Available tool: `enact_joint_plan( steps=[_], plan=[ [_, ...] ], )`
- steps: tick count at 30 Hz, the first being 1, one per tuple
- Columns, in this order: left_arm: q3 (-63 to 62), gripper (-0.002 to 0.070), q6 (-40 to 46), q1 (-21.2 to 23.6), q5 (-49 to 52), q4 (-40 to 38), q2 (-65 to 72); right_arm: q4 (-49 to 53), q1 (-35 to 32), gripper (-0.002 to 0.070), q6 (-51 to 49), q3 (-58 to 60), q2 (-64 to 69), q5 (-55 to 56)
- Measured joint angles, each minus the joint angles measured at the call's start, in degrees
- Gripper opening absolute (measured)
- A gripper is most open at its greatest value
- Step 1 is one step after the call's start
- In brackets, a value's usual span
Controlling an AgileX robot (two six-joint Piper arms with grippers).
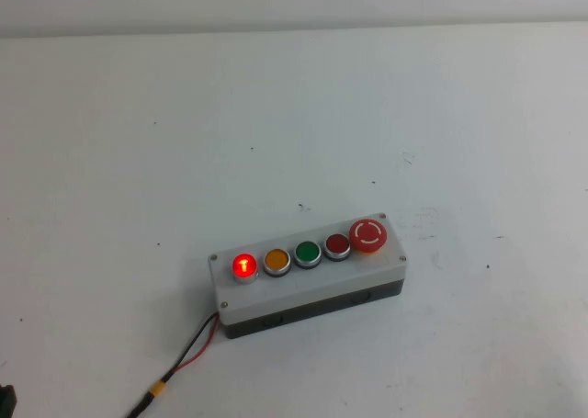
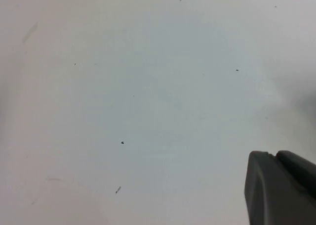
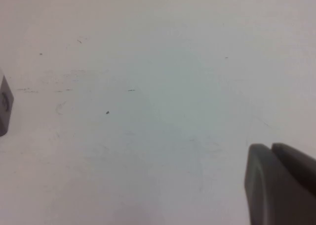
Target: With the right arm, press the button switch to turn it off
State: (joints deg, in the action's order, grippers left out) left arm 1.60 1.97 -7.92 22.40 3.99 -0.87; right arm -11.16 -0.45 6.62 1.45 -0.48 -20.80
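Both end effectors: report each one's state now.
Left end effector: closed, empty; over bare table.
Right end effector: closed, empty; away from the button switch.

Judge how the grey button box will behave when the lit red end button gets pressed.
The grey box lies long and flat, so it probably won't tip. The lit red button sits at one end, so an angled push might pivot it. Both grippers, left and right, hang above bare table.

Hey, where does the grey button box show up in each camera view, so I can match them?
High view: the grey button box sits low and centre on the table, its lit red button at the left end.
Left wrist view: not in it; only the left gripper over bare table.
Right wrist view: a grey corner at the picture's edge may be it; right gripper is opposite.
Shared landmark: the table.
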Motion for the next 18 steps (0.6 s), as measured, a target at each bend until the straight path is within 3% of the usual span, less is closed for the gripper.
enact_joint_plan(
  steps=[18],
  plan=[
    [0.00, -0.0002, 0.00, 0.00, 0.00, 0.00, 0.00, 0.00, 0.00, -0.0016, 0.00, 0.00, 0.00, 0.59]
  ],
)
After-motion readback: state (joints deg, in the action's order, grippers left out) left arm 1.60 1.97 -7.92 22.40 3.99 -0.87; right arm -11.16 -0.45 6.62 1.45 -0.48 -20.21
